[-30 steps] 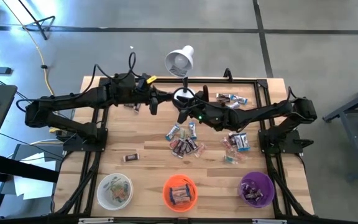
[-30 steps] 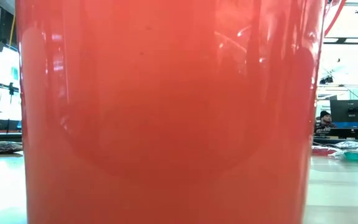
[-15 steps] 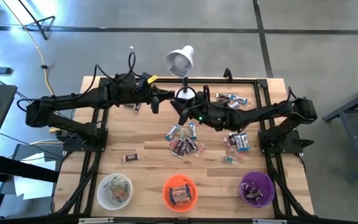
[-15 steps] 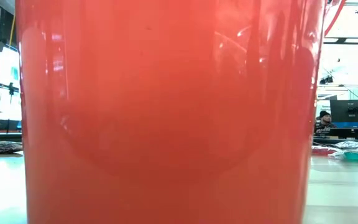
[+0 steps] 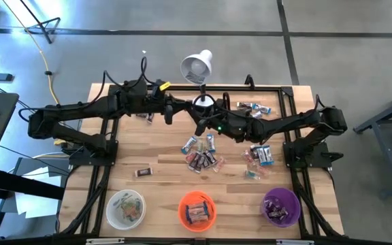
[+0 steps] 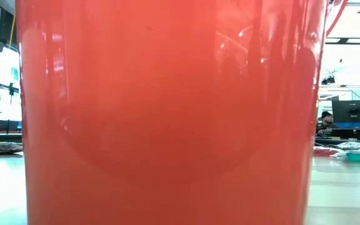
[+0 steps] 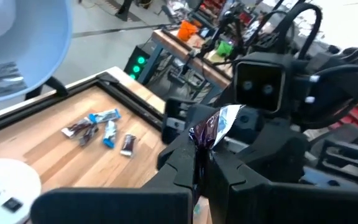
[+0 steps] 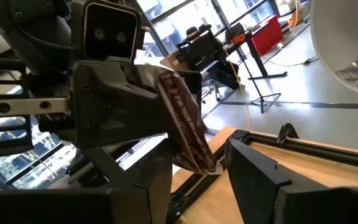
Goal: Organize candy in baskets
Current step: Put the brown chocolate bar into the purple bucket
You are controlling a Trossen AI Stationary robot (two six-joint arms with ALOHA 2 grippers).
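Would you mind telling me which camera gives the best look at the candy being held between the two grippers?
The right wrist view: the candy, in a dark brown wrapper, hangs large from the left gripper. The left wrist view shows its crumpled top above dark fingers. In the high view the arms hide it; the orange basket fills the low view.

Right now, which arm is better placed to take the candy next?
Probably the right. The left gripper pinches the candy, and the right gripper is open, fingers either side of it.
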